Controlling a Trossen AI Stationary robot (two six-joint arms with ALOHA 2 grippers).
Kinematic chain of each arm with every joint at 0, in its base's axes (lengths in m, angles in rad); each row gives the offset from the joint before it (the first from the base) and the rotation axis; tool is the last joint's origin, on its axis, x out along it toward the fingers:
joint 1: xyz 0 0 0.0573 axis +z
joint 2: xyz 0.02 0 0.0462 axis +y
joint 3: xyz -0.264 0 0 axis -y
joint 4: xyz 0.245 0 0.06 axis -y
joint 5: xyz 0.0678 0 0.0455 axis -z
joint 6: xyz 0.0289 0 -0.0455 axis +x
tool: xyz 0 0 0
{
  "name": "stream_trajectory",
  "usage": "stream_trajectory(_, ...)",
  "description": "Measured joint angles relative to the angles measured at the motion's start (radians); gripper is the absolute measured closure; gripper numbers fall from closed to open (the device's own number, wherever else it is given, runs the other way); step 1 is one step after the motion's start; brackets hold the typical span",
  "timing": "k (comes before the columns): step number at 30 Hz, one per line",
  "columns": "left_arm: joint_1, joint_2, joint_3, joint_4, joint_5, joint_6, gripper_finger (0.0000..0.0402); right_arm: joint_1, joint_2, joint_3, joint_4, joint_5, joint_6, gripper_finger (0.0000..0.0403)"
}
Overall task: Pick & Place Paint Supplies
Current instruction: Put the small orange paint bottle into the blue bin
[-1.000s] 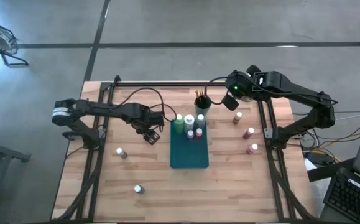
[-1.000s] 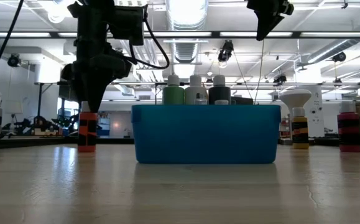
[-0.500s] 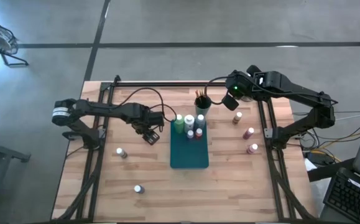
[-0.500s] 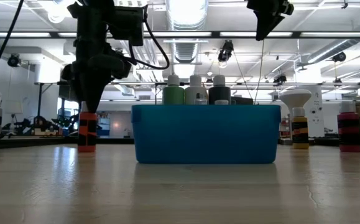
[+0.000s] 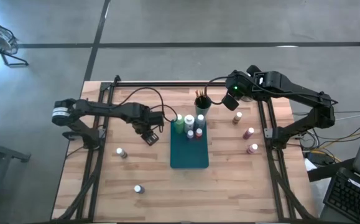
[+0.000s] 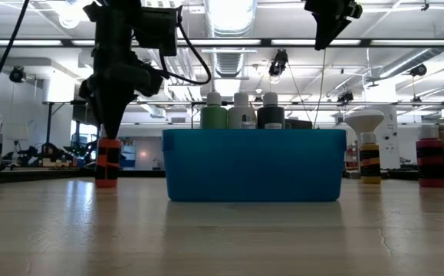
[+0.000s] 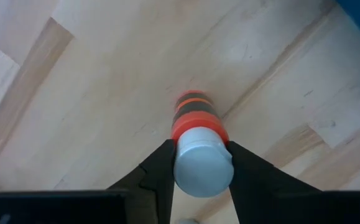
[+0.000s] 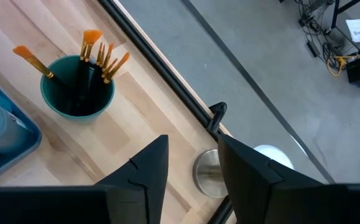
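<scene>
Red bottle [image 7: 195, 127]: a white-capped paint bottle with orange-red and dark bands, standing upright on the tabletop [image 5: 229, 180], just off the teal tray's 9 o'clock side in the high view.
Left gripper [image 7: 199, 163]: directly over the red bottle, one finger [image 7: 158, 171] on each side of its white cap and pressed against it, so the jaws are closed on the cap; the bottle's base rests on the wood.
Teal tray [image 5: 189, 155]: at the tabletop's centre; its 12 o'clock end holds a cluster of upright bottles, among them the light-green bottle [image 5: 178, 124] and several white-capped ones; its 6 o'clock end shows only its own bare teal bottom.
Brush cup [image 8: 77, 87]: a teal cup just beyond the tray's 12 o'clock end, with wooden-handled brushes [image 8: 99, 53] standing bristles-up in it.
Loose bottles, 3 o'clock side: three stand apart on the wood, one near the far edge [image 5: 237, 116], one lower [image 5: 249, 132], one lower again [image 5: 253, 148].
Loose bottles, 9 o'clock side: one [image 5: 121, 152] at about 8 o'clock of the tray, another [image 5: 138, 188] at about 7 o'clock, near the front edge.
Right gripper [image 8: 192, 168]: raised near the tabletop's 1 o'clock corner, beside the brush cup, jaws apart by a narrow gap, nothing between them.
White-domed object [image 8: 273, 155]: on a round metal base at the tabletop's far edge, under the right gripper.
</scene>
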Motion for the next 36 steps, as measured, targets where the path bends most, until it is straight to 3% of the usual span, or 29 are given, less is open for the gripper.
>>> stream_trajectory(6,-0.001,0.000,0.040,-0.041,0.023,-0.014,0.0279,0.000,0.000,0.000,0.000,0.000,0.000,0.0256)
stream_trajectory(14,-0.003,0.000,0.161,-0.038,0.146,-0.117,0.0279,-0.001,0.000,0.000,0.018,0.004,-0.025,0.0248)
stream_trajectory(23,-0.041,0.007,0.377,0.040,0.095,-0.268,0.0279,-0.001,0.000,0.000,0.052,0.004,-0.052,0.0242)
stream_trajectory(36,-0.107,0.233,0.607,-0.077,0.120,-0.317,0.0279,0.000,0.000,0.000,0.050,0.002,-0.053,0.0289)
